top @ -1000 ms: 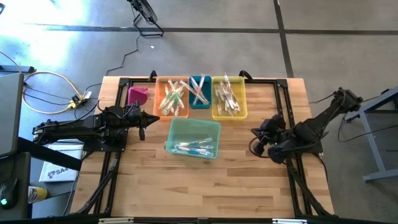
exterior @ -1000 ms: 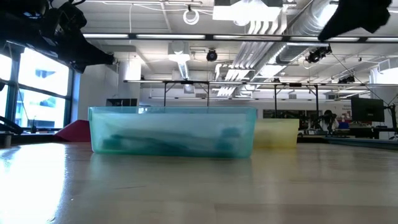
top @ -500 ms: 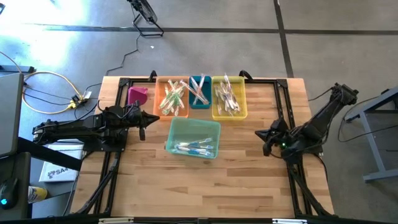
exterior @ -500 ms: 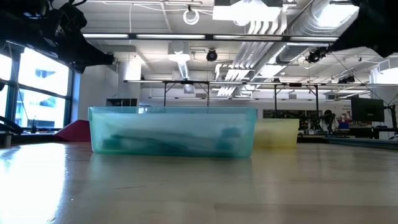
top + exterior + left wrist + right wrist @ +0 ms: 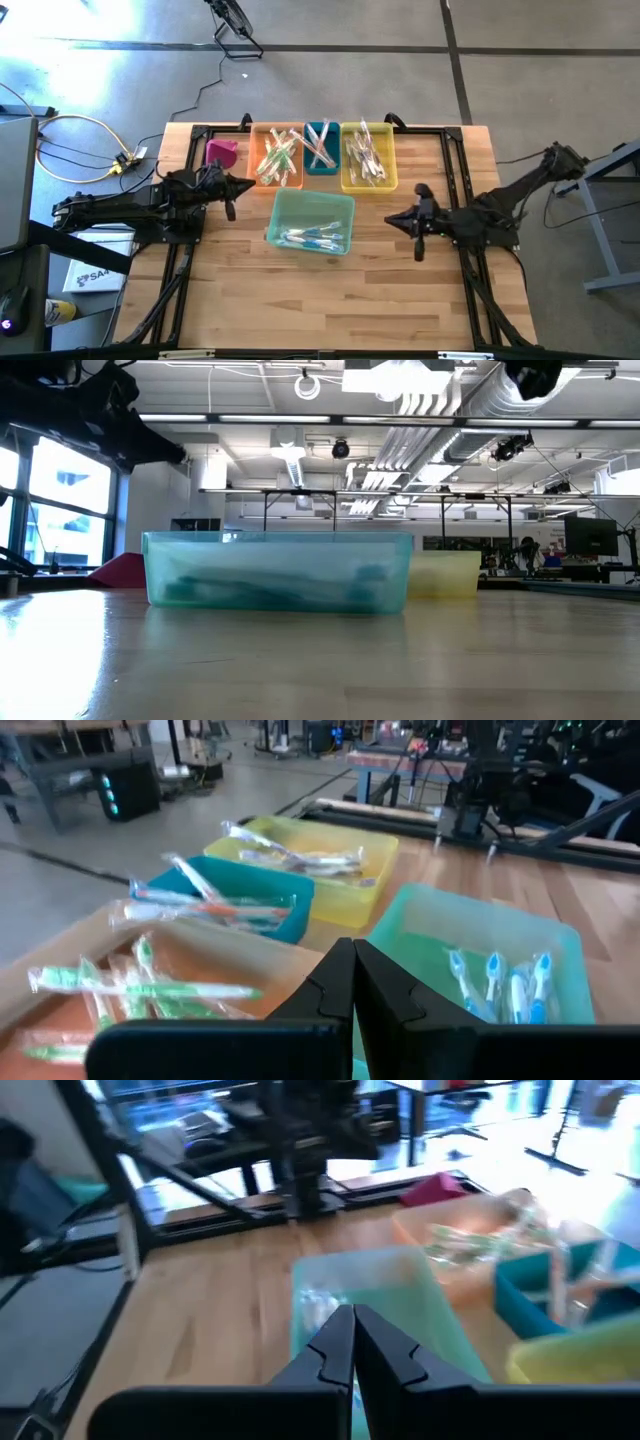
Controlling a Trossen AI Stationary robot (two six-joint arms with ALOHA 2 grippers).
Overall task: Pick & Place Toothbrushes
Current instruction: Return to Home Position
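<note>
Toothbrushes lie in several bins on the wooden table. Green ones fill the orange bin (image 5: 277, 156), orange and pink ones the small blue bin (image 5: 320, 147), pale ones the yellow bin (image 5: 368, 156), and blue ones (image 5: 312, 237) the pale green bin (image 5: 310, 221) nearer the middle. My left gripper (image 5: 248, 187) hovers shut, left of the pale green bin, pointing right. Right of that bin, my right gripper (image 5: 392, 220) also hovers shut and points left toward it. Neither holds anything.
A pink bin (image 5: 221, 153) stands at the table's far left, beside the orange one. Black rails (image 5: 452, 170) run along the table's sides and far edge. Bare wood (image 5: 320, 300) spreads over the near half of the table.
My right gripper has swung up from pointing at the table to nearly level, turned at the wrist, and reached left toward the pale green bin. It stays shut. The bins and toothbrushes have kept still.
</note>
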